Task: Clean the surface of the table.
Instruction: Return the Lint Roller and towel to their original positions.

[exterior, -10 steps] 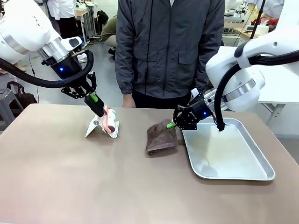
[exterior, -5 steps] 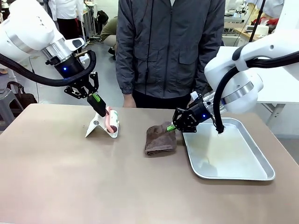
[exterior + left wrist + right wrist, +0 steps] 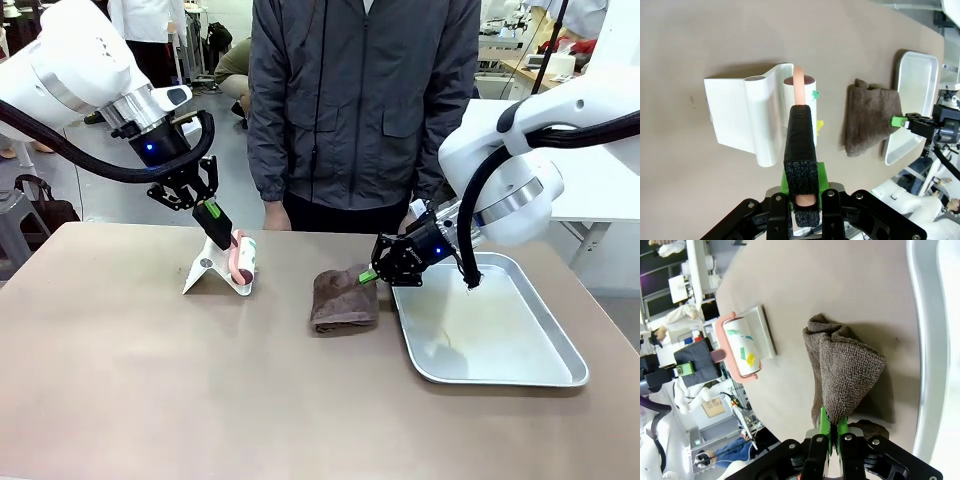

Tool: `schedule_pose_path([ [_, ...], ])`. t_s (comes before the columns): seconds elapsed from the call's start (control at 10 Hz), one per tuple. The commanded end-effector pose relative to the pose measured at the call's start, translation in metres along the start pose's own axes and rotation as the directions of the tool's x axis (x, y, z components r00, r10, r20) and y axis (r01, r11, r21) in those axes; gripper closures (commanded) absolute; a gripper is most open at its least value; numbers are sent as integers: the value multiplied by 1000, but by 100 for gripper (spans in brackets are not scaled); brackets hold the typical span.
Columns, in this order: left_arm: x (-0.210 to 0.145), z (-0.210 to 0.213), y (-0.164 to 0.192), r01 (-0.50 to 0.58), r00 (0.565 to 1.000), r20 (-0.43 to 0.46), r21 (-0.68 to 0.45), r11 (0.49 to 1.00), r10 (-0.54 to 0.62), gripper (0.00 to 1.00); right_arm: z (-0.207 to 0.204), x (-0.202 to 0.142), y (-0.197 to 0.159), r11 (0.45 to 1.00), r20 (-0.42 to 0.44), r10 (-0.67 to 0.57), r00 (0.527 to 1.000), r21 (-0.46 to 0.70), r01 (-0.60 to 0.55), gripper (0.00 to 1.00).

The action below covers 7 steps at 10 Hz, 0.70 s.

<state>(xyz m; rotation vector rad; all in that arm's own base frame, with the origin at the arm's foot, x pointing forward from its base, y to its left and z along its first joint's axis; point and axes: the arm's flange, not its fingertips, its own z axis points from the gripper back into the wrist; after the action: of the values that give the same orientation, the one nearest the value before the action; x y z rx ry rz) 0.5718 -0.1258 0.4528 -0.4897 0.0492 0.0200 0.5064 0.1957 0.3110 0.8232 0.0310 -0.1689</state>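
Note:
The brownish table (image 3: 200, 380) carries a lint roller (image 3: 241, 260) with a pink frame, resting against a white stand (image 3: 205, 272). My left gripper (image 3: 210, 218) is shut on the roller's pink handle (image 3: 800, 145), and the paper roll (image 3: 801, 95) lies beside the stand (image 3: 740, 120). A crumpled brown cloth (image 3: 340, 298) lies at mid-table. My right gripper (image 3: 368, 273) is shut on the cloth's right edge, and the pinched fold (image 3: 845, 370) rises between its green pads (image 3: 826, 427). The right wrist view also catches the roller (image 3: 742, 347).
A shiny metal tray (image 3: 500, 340) sits right of the cloth, its rim (image 3: 930, 340) close to my right gripper. A person in a grey jacket (image 3: 360, 100) stands at the far edge. Open tabletop stretches along the near side and the left.
My left arm has swung slightly right and turned, nudging the roller a little right on the stand. The right gripper holds the cloth in nearly the same place.

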Motion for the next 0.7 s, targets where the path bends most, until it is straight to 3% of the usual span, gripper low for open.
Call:
schedule_pose_path([
  [0.0, 5, 2, -2, 38, 999, -25, 27, 999, -38, 78, 0, 1, -1, 999, 2, -40, 999, 23, 40, 95],
  [0.6, 9, -13, 3, 6, 1000, -30, 35, 999, -5, 78, -2, -1, 0, 1000, -9, -22, 1000, 18, 22, 95],
])
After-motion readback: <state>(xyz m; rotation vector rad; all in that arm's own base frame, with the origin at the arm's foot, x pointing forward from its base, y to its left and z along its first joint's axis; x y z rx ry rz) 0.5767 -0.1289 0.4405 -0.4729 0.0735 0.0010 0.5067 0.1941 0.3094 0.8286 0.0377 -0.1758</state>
